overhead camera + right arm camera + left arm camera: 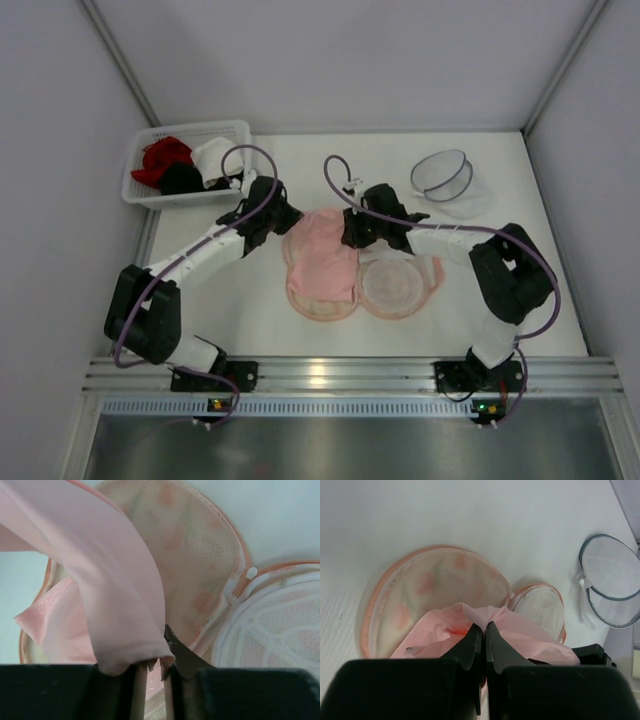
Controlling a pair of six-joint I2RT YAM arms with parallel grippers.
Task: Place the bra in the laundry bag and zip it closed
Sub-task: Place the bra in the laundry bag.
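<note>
We take the soft, pale pink padded bra [322, 258] to be light and limp in its fabric but springy in its cups, so it will sag and fold from wherever it is held, and the cups may push back against the rim. It hangs over the left half of the round peach-orange floral mesh laundry bag [395, 290], which lies spread open in two halves on the white table [230, 310]. The left gripper [483, 632] is pressed together on a fold of the bra's edge. The right gripper [155, 675] has the opposite edge draped at its tips with a narrow gap showing, and we cannot tell whether it pinches the cloth or merely lies against it. An edge or band seems the best hold, as the smooth cups would likely slip. The bag's ring-like rim is the edge to clear. There is open room toward the near side, while a white plastic basket [150, 200] and a grey-rimmed mesh pouch [442, 175] stand well apart at the back.
</note>
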